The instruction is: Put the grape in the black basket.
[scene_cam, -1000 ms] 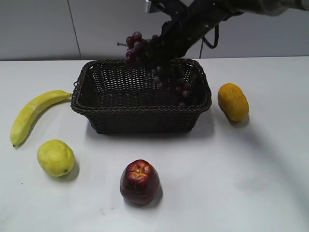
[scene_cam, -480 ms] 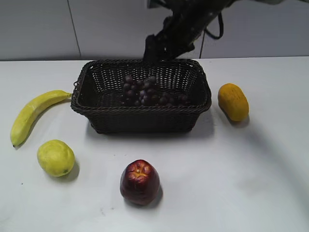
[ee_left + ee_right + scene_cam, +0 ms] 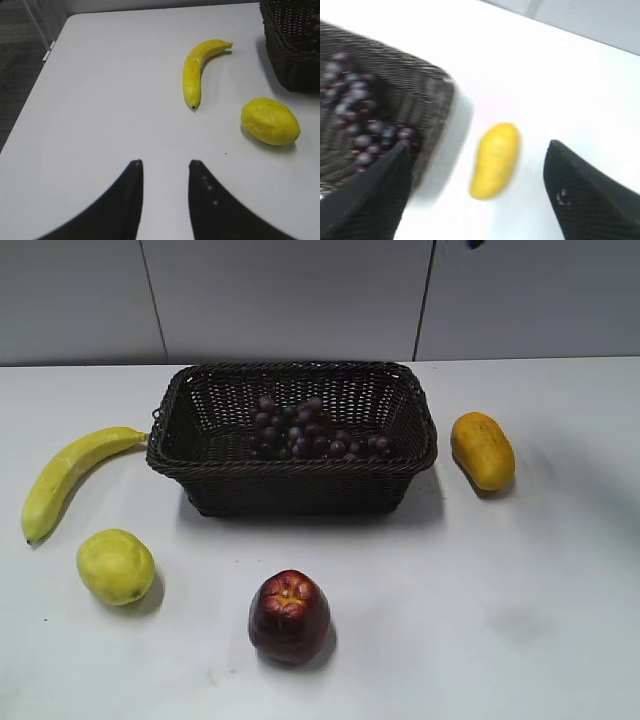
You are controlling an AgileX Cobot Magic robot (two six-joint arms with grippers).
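Note:
The grape (image 3: 312,430), a dark purple bunch, lies inside the black basket (image 3: 290,478) at the middle of the table. It also shows in the right wrist view (image 3: 362,125), inside the basket (image 3: 432,107). My right gripper (image 3: 477,150) is open and empty, high above the table to the right of the basket, over an orange-yellow mango (image 3: 496,159). My left gripper (image 3: 165,164) is open and empty above bare table, left of the basket's corner (image 3: 292,47). Neither gripper shows in the exterior view.
A banana (image 3: 70,475) and a yellow-green lemon-like fruit (image 3: 116,566) lie left of the basket. A dark red apple (image 3: 290,616) sits in front. The mango (image 3: 482,449) lies to its right. The banana (image 3: 200,70) and yellow fruit (image 3: 270,121) show ahead of my left gripper.
One second ago my right gripper held the grape above the basket. It let go, the grape dropped into the basket, and the right arm rose out of the exterior view.

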